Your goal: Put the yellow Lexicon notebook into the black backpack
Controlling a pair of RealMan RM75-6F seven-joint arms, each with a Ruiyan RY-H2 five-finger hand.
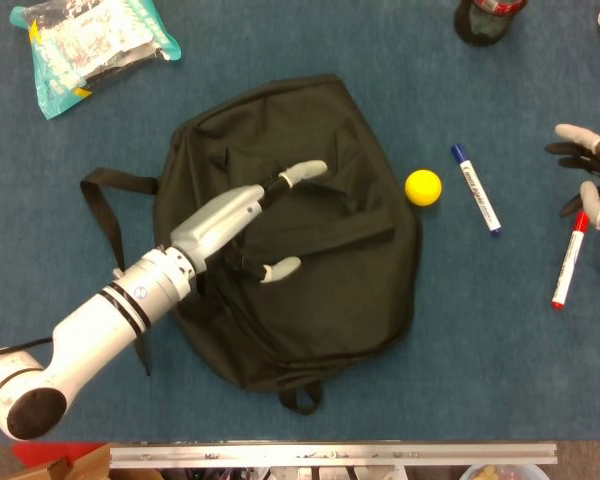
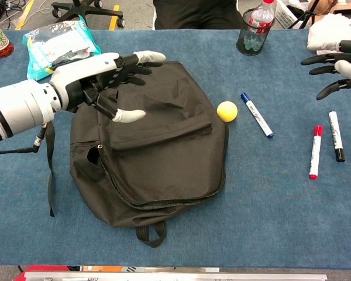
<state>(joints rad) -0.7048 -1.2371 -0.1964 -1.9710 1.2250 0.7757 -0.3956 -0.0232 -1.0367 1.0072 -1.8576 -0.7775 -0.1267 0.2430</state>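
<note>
My left hand [image 2: 108,82] hovers over the upper left part of the black backpack [image 2: 158,146], fingers spread and holding nothing; in the head view [image 1: 250,215] it lies across the middle of the bag, thumb tip pointing toward the centre. The backpack lies flat on the blue table [image 2: 269,199], its flap down and the front closed over, a strap trailing off to its left. The yellow Lexicon notebook shows in neither view, so I cannot tell from here where it lies relative to my hand.

My right hand [image 2: 339,61] is far off at the right edge of the table, fingers apart and empty, well away from the bag. Below it lie a red-capped marker [image 2: 315,151] and a black-capped marker [image 2: 336,136] side by side. A blue-capped marker [image 2: 257,115] lies between them and the bag, and a yellow ball [image 2: 226,110] sits just beside the backpack's right edge.
</note>
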